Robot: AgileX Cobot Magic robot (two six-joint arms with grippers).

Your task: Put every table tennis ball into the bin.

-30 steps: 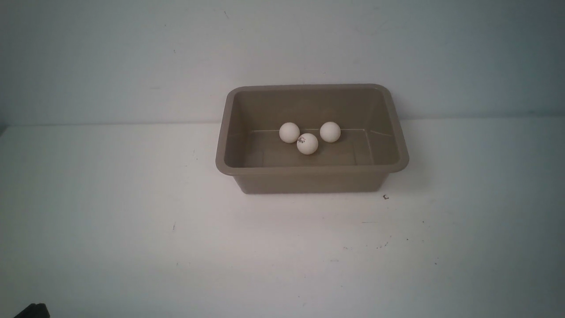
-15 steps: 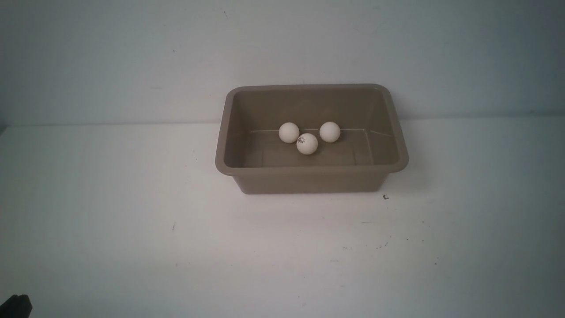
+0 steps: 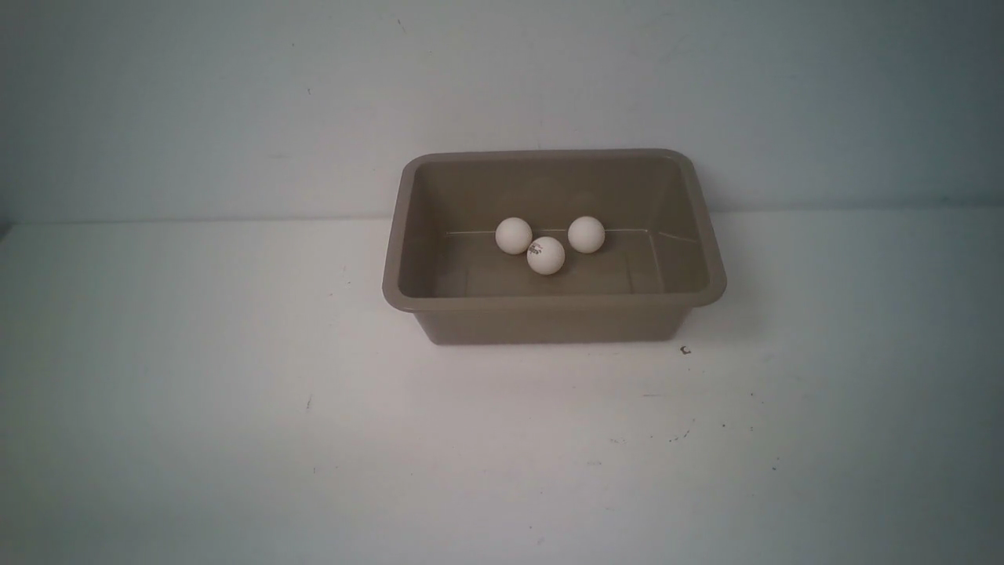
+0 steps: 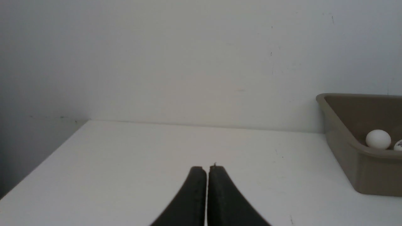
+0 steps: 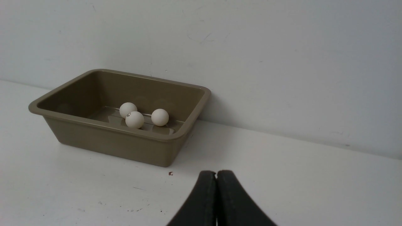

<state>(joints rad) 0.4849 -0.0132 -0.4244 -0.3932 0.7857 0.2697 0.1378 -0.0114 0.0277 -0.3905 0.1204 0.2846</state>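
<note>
The taupe bin [image 3: 549, 318] stands at the back middle of the white table. Three off-white table tennis balls lie close together on its floor: one on the left [image 3: 514, 235], one on the right [image 3: 586, 234], and one with a small dark mark [image 3: 546, 255] in front of them. The right wrist view shows the bin [image 5: 119, 142] with all three balls [image 5: 135, 119] inside. My left gripper [image 4: 207, 168] is shut and empty, well to the left of the bin [image 4: 355, 163]. My right gripper [image 5: 216, 172] is shut and empty, near and to the right of the bin. Neither gripper shows in the front view.
A pale wall rises just behind the bin. The table's left edge [image 4: 47, 160] shows in the left wrist view. A tiny dark speck [image 3: 685, 350] lies on the table by the bin's front right corner.
The dark tip of my left arm, seen at the bottom left corner of the front view, has slid out of the picture. The balls and the bin have not moved.
</note>
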